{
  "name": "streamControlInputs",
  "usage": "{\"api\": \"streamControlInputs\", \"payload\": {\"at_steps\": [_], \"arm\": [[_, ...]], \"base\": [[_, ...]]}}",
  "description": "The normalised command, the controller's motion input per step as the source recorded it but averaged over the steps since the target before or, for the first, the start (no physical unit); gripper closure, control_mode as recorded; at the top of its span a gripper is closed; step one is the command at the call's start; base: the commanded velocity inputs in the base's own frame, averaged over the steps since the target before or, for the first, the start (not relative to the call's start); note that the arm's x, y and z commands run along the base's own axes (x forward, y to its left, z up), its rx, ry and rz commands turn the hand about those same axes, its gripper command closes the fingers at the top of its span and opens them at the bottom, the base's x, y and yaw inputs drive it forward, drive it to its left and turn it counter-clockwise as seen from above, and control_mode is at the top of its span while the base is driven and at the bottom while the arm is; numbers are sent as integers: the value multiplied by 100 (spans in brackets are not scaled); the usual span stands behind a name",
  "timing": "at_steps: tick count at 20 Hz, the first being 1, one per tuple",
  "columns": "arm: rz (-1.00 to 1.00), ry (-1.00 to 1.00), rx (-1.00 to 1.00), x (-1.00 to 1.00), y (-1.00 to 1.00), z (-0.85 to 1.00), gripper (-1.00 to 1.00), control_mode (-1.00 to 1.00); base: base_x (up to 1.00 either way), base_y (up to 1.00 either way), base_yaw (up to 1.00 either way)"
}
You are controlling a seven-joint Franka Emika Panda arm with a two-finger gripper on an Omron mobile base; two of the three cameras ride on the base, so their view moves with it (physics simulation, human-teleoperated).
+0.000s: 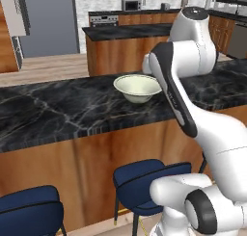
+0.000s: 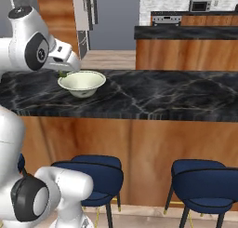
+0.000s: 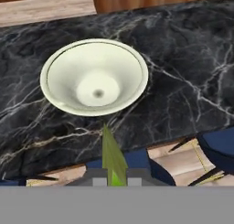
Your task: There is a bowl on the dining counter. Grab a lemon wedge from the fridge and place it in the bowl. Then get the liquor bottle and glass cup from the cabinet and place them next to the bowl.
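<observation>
The gripper (image 3: 114, 181) is clamped on a lemon wedge (image 3: 112, 157), whose long axis runs from the fingertips toward twelve o'clock in the hand view. Directly beyond the wedge's tip, at twelve o'clock, sits the bowl (image 3: 93, 77), empty, on the dining counter (image 3: 183, 72). The wedge appears short of the near rim, so the coming move likely calls for a short advance toward twelve o'clock before release.
</observation>
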Motion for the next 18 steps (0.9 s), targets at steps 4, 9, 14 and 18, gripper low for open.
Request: {"api": "streamControlInputs", "payload": {"at_steps": [4,9,14,18], "arm": [[0,6,0,59,0,-26,100,-100],[0,5,0,62,6,-25,100,-100],[0,7,0,60,10,-31,100,-100],[0,7,0,55,10,-31,100,-100]], "base": [[0,0,0],[0,0,0],[0,0,0],[0,0,0]]}}
